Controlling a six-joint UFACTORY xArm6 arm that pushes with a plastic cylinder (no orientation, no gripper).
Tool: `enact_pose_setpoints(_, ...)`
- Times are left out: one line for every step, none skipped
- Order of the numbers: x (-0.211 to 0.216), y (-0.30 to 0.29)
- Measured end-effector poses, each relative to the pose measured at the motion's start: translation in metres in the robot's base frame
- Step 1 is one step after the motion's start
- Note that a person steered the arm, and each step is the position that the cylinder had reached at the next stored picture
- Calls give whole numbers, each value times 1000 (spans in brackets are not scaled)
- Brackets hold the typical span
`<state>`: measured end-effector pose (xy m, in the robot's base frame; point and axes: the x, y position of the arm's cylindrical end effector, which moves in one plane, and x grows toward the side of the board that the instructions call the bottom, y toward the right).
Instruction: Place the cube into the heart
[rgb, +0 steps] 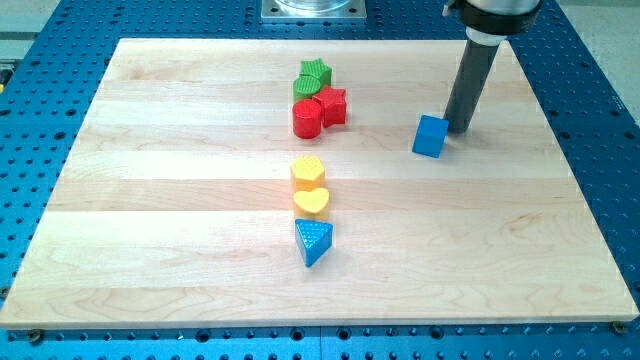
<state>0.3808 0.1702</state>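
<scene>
Wooden board (150, 250): my tip (458, 129) touches blue cube (430, 136), yellow heart (312, 202) apart.

— What sort of place?
— A robotics lab bench: a blue perforated metal base (60, 60) with a regular grid of mounting holes, topped by a pale wooden board (180, 260).
— Anything else pointing to a lab?
— A steel mounting plate (313, 9) bolted at the view's top, left of my tip (459, 128), and small coloured test blocks (318, 100).
</scene>
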Motion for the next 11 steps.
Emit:
enact_pose_setpoints(27,-93)
enact_pose_setpoints(45,-105)
enact_pose_setpoints(11,-69)
enact_pose_setpoints(49,-31)
enact_pose_setpoints(100,-86)
enact_pose_setpoints(95,-88)
enact_pose_setpoints(63,-83)
enact_pose_setpoints(43,-114)
enact_pose_setpoints(88,-160)
enact_pose_setpoints(72,-143)
enact_pose_setpoints(32,-187)
